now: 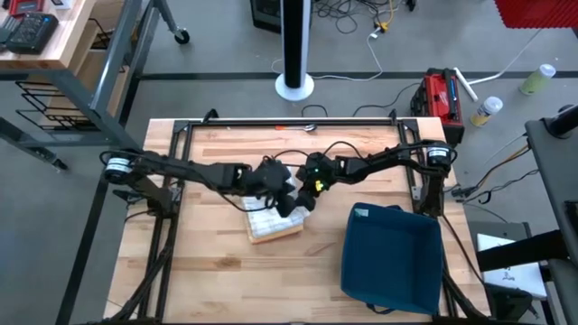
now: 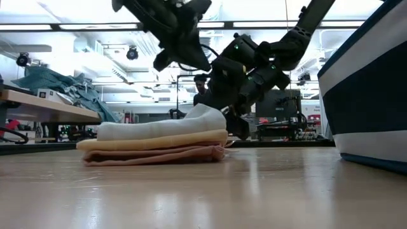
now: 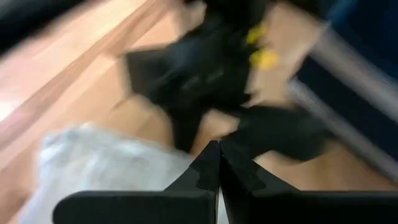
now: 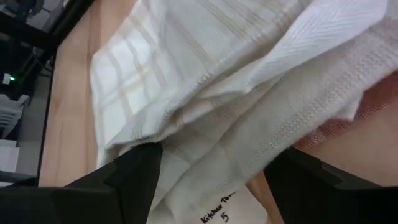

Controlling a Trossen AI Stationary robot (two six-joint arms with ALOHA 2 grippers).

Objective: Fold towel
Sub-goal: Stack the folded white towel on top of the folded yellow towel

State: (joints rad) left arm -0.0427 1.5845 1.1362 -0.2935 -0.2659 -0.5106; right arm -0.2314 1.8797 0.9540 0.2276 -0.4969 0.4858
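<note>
While I stand by the table, this is what I see.

Towel: the white towel (image 2: 166, 127) lies on top of a small pile near the middle of the wooden table (image 1: 208, 280). Under it are a tan cloth (image 2: 152, 141) and a pinkish cloth (image 2: 152, 154). A dark blue bin (image 1: 391, 257) sits off to the side, well apart from the pile.

How it will handle: I think it is soft, light and floppy. It bends and bunches easily, and it will sag if it is lifted by one spot. It should not slip much or break.

Where to hold it: I would pinch a loose edge or corner of the top layer, not the thick middle, so only the white towel comes up.

Right gripper (image 4: 211, 180): its fingers are spread wide, and nothing is held. The towel's bunched edge lies right between them, very close.

Left gripper (image 3: 217, 163): its fingers are pressed together and hold nothing. It hangs over the pile, just beside the right gripper, with the towel below it.

Risk: the wide fingers might grab the cloths underneath too.
</note>
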